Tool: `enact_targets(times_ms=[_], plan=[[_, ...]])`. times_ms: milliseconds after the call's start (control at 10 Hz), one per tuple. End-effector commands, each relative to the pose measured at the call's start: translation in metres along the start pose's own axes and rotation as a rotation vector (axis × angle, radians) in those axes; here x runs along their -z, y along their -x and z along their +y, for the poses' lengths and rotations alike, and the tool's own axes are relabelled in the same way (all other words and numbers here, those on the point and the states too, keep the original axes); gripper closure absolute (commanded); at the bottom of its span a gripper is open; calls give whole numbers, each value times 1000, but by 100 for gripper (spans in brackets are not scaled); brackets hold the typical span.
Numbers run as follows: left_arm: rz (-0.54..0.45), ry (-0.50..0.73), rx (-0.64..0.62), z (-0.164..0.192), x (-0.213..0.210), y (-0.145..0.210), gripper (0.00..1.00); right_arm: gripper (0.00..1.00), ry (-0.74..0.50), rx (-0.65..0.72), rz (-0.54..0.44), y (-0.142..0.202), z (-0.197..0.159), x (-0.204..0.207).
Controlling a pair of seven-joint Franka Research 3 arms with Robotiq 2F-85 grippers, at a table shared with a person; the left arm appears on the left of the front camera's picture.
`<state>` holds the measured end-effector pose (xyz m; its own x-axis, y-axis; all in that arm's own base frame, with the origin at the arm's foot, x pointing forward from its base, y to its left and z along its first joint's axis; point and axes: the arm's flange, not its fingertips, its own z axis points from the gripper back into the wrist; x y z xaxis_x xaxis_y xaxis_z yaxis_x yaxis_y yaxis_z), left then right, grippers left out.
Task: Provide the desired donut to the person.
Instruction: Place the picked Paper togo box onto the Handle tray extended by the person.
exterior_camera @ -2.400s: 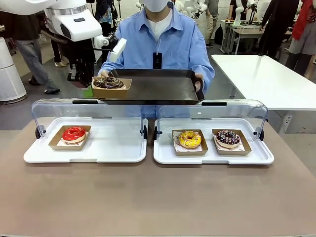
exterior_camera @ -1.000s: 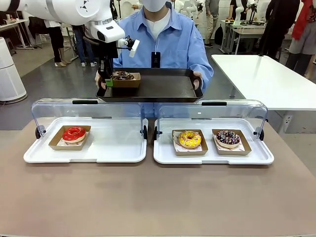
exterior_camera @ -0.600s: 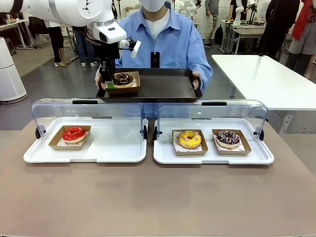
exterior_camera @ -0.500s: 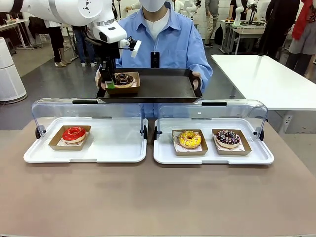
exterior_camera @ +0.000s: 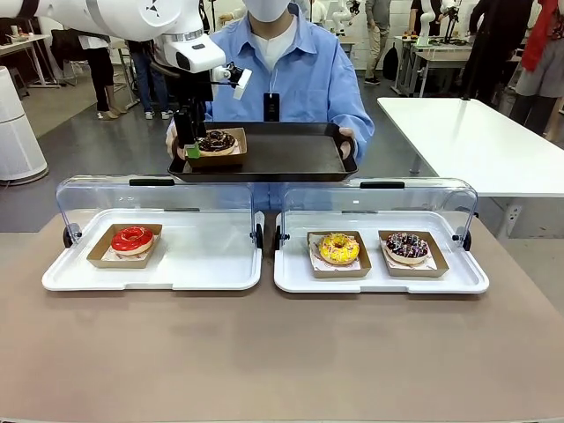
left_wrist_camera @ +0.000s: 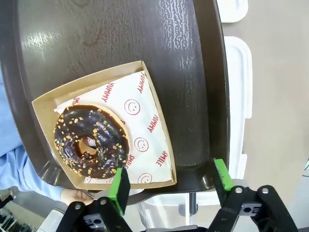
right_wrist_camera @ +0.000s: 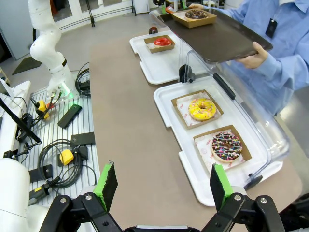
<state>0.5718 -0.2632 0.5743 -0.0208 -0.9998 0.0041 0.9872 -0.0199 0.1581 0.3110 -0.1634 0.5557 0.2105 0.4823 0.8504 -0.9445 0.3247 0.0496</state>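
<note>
A chocolate donut with nut bits (exterior_camera: 216,140) (left_wrist_camera: 91,140) lies in a cardboard box (left_wrist_camera: 149,121) on the left end of the black tray (exterior_camera: 291,152). The person (exterior_camera: 304,75) in the light blue shirt holds that tray with both hands. My left gripper (exterior_camera: 190,148) (left_wrist_camera: 170,180) stands open just above the box's near edge and the tray's rim (left_wrist_camera: 212,96), its green pads (left_wrist_camera: 118,183) wide apart and gripping nothing. My right gripper (right_wrist_camera: 163,186) hangs open high above the robot's side of the table.
Two white display trays with raised clear lids sit on the brown table (exterior_camera: 282,352). The left tray (exterior_camera: 203,264) holds a red donut (exterior_camera: 132,239). The right tray (exterior_camera: 463,278) holds a yellow donut (exterior_camera: 339,248) and a sprinkled chocolate donut (exterior_camera: 406,246). Cables lie on the metal base plate beside the robot.
My left gripper carried the boxed chocolate donut from the tray's front-left edge onto the tray and set it down. The person has since shifted the tray slightly left and up.
</note>
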Motion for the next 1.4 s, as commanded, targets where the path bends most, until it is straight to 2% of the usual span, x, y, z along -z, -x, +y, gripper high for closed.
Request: enact_targets(times_ms=[0,400,700,1000,1200,1300], plan=[[21,10,-6,1,-4,1,0,0,-5,-10,-18,-1,0,0],[12,46,-6,-13,-13,5,0,0,-5,-10,-18,-1,0,0],[-62,49,54,-79,-41,48,0,0,-5,-10,-18,-1,0,0],[-90,53,77,-145,-35,87,0,0,-5,-10,-18,-1,0,0],[-90,25,62,-165,-30,100,0,0,-5,-10,-18,-1,0,0],[-109,6,60,-163,-31,101,0,0,-5,-10,-18,-1,0,0]])
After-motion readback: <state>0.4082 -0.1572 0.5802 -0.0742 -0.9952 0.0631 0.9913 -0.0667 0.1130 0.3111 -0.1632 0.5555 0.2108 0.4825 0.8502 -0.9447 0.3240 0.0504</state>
